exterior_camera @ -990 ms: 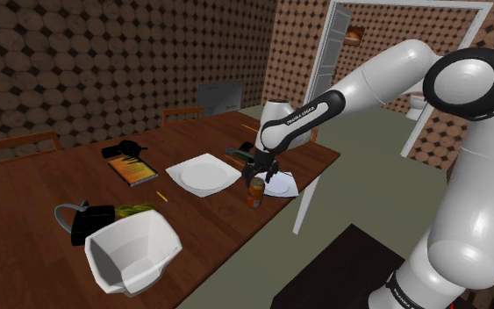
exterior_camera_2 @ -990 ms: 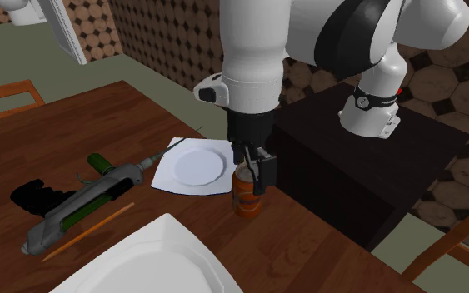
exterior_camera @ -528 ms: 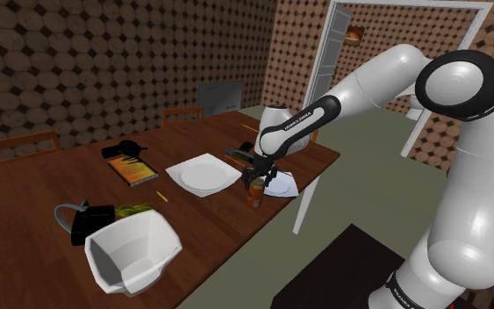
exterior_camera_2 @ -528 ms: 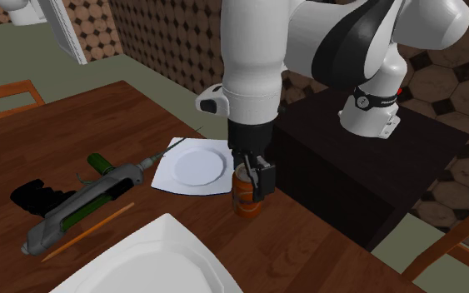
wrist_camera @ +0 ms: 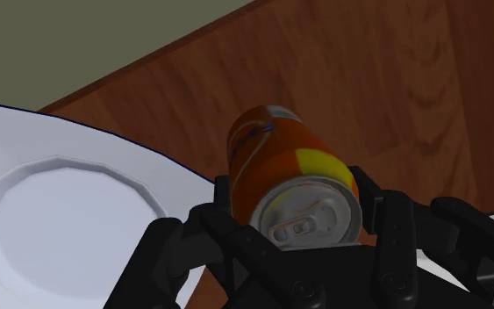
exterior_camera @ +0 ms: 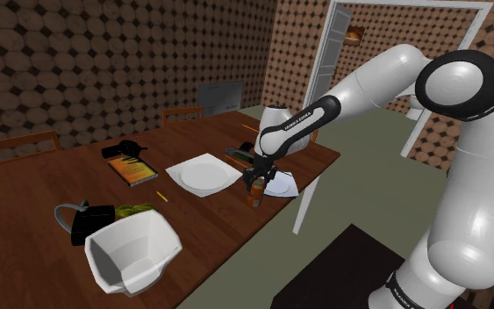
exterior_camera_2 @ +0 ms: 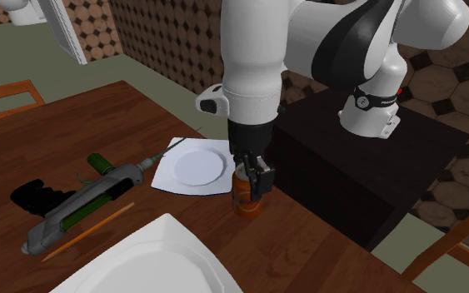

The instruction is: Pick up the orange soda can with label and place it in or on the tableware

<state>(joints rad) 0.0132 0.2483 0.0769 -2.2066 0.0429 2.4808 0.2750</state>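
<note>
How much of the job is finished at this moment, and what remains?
Done: the approach and grip, since the pincer clasps the top of the orange soda can. In hand: the lift, not yet begun, as the can stands on the table. Left: carrying it onto the white plate beside it and releasing.

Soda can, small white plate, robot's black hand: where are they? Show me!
orange soda can [wrist_camera: 275, 162], wrist view, on its orange side.
small white plate [exterior_camera_2: 192, 164], second exterior view, on its bare middle.
gripper [exterior_camera_2: 253, 177], second exterior view, midway between its fingertips, which clasp the can.
</note>
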